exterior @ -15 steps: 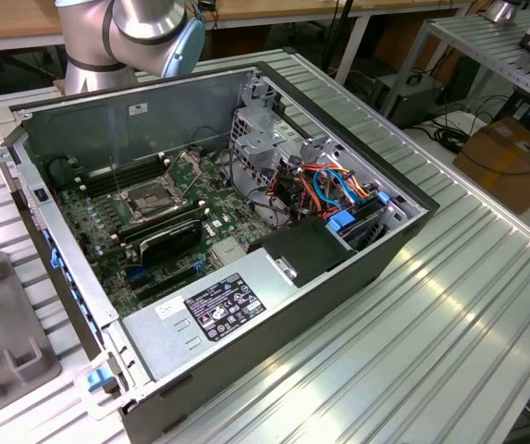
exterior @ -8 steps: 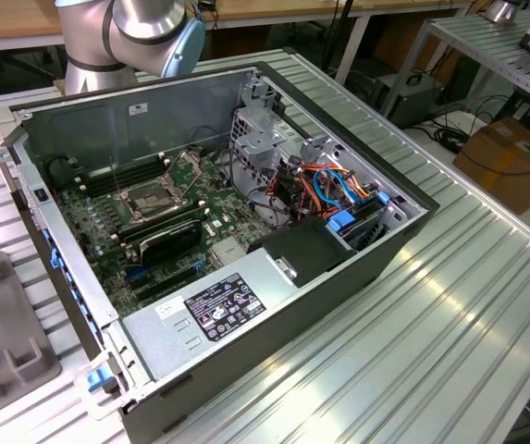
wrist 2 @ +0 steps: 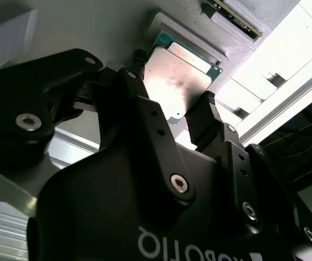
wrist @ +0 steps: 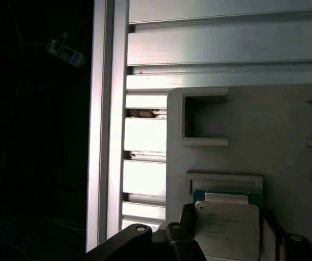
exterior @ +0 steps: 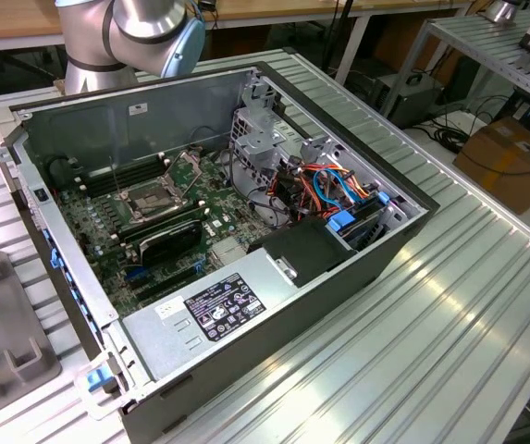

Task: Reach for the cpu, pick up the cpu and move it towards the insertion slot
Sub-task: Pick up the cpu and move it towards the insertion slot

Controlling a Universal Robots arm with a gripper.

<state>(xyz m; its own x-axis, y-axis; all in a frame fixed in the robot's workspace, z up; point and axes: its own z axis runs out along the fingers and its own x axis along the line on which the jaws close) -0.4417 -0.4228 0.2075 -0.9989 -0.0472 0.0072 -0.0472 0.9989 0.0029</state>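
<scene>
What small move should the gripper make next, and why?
Probably squeeze gently shut on the cpu before any lift. The gripper straddles it while it sits in the grey holder recess, and a firm grip isn't evident.

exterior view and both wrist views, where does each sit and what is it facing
exterior view: off the arm, looks down into the open computer case; the arm's grey joint shows at the top edge.
second wrist view: on the wrist, looks along the black gripper at the cpu in its grey holder.
first wrist view: on the wrist, looks at the slatted table and holder; gripper parts show by the cpu.
shared: both wrist views show the cpu, holder and gripper.
</scene>
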